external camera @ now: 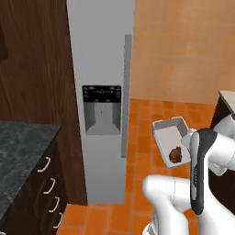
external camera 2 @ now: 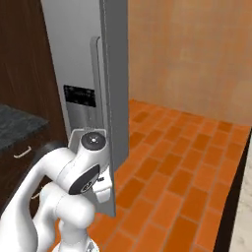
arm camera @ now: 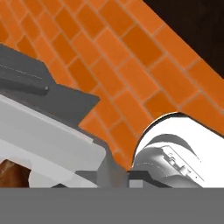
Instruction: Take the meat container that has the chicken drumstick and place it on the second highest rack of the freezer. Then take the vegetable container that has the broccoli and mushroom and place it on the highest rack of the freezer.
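White arm [external camera: 202,174] low right of the left base view, carrying the meat container [external camera: 170,140] w/ chicken drumstick [external camera: 176,154] in its near corner, held in the air over the orange brick floor [external camera: 151,114]. End effector at the tray's right end, clamped on the rim. Beyond, center frame: freezer [external camera: 102,55], door looks shut. Step: 1st delivery. Next: door must open before tray reaches 2nd-highest rack.
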Available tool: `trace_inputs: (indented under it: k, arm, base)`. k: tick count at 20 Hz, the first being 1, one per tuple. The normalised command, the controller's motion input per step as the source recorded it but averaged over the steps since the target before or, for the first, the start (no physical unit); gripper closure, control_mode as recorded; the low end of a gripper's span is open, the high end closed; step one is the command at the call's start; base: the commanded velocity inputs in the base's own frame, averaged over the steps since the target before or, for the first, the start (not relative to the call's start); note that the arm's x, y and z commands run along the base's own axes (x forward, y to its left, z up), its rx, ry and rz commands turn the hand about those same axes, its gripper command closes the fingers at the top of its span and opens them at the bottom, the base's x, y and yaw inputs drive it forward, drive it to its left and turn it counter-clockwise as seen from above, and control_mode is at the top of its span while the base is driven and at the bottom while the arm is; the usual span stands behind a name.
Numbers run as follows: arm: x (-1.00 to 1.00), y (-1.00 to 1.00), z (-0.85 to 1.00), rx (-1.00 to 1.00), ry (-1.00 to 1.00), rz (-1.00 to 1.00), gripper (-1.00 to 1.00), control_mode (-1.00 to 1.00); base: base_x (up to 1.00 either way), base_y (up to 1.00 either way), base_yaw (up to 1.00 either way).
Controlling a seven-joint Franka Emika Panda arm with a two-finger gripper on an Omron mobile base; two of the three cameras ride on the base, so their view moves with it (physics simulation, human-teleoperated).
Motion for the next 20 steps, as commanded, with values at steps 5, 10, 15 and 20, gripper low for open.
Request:
trace_inputs:
  k: [5, 10, 15, 20]
  arm:
    - [0.0, 0.0, 0.0, 0.0, 0.0, 0.0, 1.0, 1.0]
    - [0.0, 0.0, 0.0, 0.0, 0.0, 0.0, 1.0, 1.0]
    - [0.0, 0.0, 0.0, 0.0, 0.0, 0.0, 1.0, 1.0]
    - [0.0, 0.0, 0.0, 0.0, 0.0, 0.0, 1.0, 1.0]
  base:
    - [1.0, -0.94, -0.14]
    - [1.0, -0.87, -0.08]
    - [1.0, -0.76, 0.0]
    - [1.0, -0.18, 0.0]
